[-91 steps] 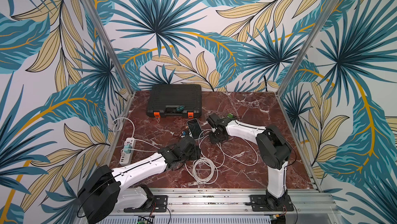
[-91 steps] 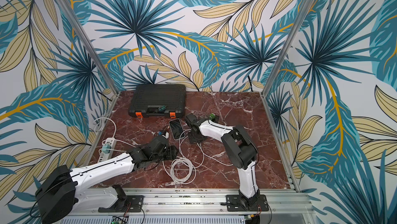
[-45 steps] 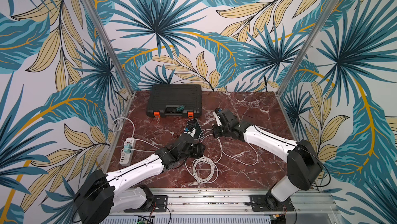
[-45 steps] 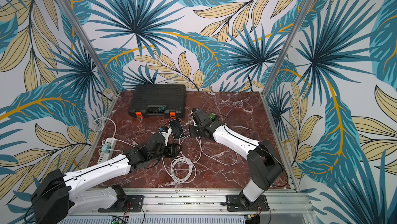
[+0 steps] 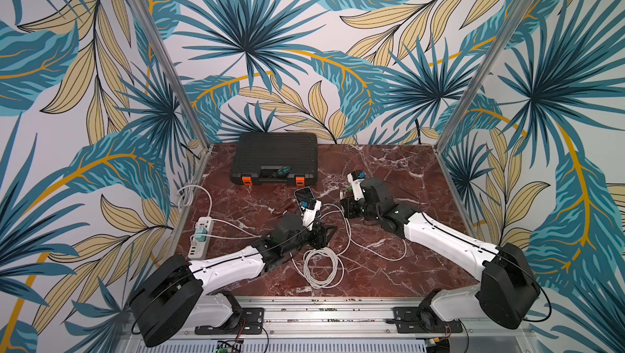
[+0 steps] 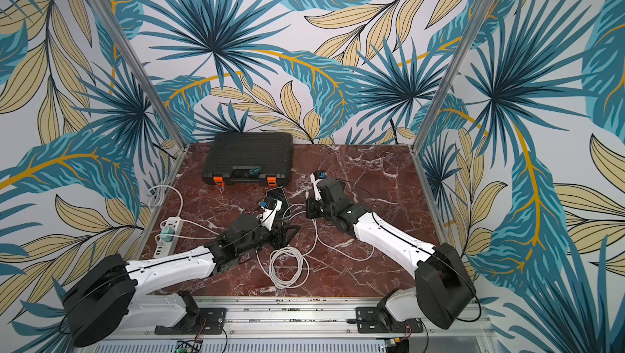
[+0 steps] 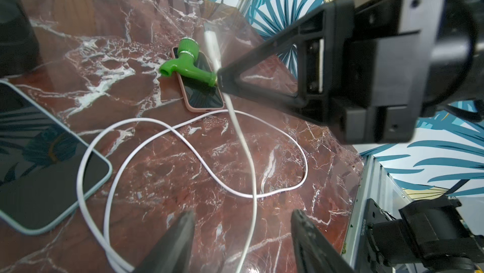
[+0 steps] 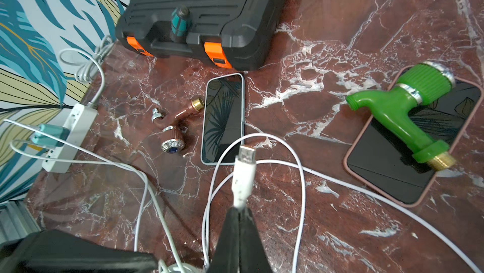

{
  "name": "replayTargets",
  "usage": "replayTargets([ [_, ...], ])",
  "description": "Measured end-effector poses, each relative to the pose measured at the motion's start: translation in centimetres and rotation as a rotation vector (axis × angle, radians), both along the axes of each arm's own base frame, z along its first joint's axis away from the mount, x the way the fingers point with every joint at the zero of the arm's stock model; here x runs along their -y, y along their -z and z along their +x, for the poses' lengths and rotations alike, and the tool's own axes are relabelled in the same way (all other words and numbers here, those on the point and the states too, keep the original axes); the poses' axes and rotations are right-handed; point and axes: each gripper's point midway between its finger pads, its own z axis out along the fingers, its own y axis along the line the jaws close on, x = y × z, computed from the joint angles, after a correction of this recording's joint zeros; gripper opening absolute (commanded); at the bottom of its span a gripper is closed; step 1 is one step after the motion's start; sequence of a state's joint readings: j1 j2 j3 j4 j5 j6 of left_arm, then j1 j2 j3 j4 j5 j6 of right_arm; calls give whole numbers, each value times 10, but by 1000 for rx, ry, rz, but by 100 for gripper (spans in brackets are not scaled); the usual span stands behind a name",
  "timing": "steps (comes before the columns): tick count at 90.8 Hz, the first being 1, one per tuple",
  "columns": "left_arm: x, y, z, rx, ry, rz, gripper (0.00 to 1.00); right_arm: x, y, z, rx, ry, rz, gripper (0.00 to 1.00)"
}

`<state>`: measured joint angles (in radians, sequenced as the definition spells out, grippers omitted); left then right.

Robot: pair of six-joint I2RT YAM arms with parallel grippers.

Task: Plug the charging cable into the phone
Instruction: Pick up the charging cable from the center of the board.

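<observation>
A phone [image 8: 224, 120] in a pale blue case lies face up in front of the toolbox, also seen in both top views [image 5: 304, 195] [image 6: 278, 195]. A second phone [image 8: 411, 154] in a pink case lies under a green plastic tap [image 8: 403, 117]. My right gripper [image 8: 239, 210] is shut on the white charging cable just behind its plug [image 8: 245, 164], held above the table and pointing toward the pale blue phone. My left gripper [image 7: 242, 219] is open low over the table, and the cable [image 7: 248, 159] runs between its fingers without touching them.
A black toolbox [image 5: 274, 155] with orange latches stands at the back. A white power strip [image 5: 202, 237] with a charger lies at the left edge. The spare cable lies coiled [image 5: 321, 266] near the front. A brown tap [image 8: 180, 127] lies beside the pale blue phone.
The right arm has swung from folded upright to stretched low from the right, its gripper still shut on the plug. The left gripper has slid right under the cable and narrowed slightly.
</observation>
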<state>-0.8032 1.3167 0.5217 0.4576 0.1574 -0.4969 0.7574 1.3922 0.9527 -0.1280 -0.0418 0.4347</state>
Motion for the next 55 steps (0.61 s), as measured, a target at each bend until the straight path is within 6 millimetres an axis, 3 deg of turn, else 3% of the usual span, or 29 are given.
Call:
replayTargets([
  [11,8,7,7,31,16,13,63,-1,-5,-5,-7,-11,43,0],
  [55,37,1,32,157,35,-56,58,-10,2,-18,-72,-54,143,0],
])
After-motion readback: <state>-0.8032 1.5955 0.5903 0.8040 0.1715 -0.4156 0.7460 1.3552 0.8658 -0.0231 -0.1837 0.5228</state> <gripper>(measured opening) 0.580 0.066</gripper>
